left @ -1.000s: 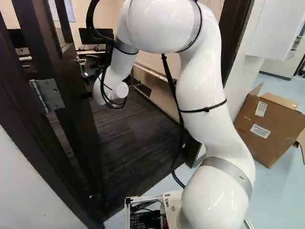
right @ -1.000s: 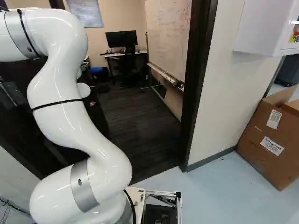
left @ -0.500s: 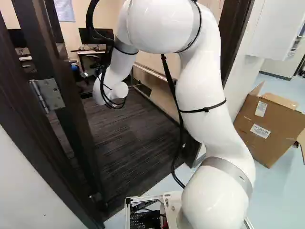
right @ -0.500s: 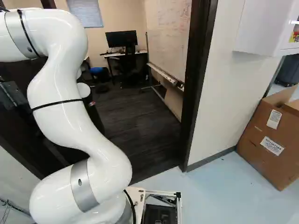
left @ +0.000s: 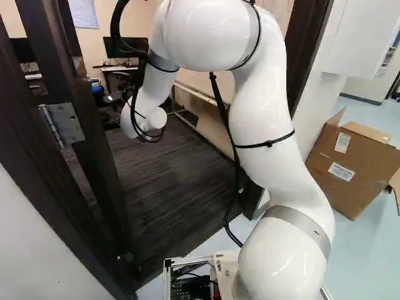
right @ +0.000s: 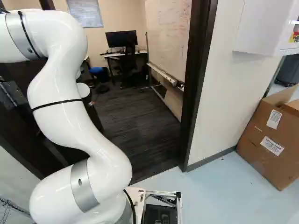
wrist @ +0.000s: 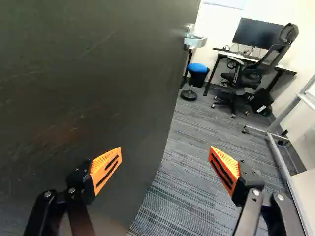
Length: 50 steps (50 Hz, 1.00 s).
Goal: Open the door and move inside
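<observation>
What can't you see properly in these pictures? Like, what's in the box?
- Inside the cardboard box: left base view, its sides and flaps hide it.
- Whiteboard writing: right base view, too small and faint to read.
- Whether the hand touches the door: wrist view, angle doesn't settle it.
- Top of the arm: left base view, cut off by the edge.

Since a second ago, we see that the dark door (wrist: 98, 73) has swung farther into the room, toward the door hinge's side. Past that hinge, the blue-seated stool (wrist: 198, 68), which the door hid in the left base view, now shows there. Our white Kinova Gen3 arm (left: 265, 112) has shifted slightly toward the hinge's side.
</observation>
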Motion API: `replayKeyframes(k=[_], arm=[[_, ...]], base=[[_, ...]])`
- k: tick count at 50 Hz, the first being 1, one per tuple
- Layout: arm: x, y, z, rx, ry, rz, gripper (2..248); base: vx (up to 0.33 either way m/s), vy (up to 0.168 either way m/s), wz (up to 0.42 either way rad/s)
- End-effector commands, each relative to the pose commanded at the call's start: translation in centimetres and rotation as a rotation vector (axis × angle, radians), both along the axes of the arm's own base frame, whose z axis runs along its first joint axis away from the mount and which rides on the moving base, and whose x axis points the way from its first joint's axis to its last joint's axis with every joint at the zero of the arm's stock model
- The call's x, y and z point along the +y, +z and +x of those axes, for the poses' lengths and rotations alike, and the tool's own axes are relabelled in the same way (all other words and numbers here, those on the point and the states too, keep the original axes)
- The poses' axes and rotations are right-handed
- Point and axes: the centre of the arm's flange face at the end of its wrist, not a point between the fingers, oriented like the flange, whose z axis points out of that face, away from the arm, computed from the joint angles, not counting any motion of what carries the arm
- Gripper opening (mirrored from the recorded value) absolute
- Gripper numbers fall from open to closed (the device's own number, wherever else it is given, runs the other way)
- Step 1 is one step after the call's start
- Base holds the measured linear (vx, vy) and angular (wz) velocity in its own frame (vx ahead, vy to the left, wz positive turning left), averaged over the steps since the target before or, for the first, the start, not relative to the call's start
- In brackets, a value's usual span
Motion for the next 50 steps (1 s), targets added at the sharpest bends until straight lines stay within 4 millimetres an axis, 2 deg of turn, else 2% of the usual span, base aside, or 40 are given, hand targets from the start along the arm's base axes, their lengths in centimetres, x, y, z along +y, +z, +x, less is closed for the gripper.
replayKeyframes(k=[50], arm=[[4.1,-0.5,-0.1,-0.058,0.147,-0.042,247]], base=[[0.000,0.000,0.000]])
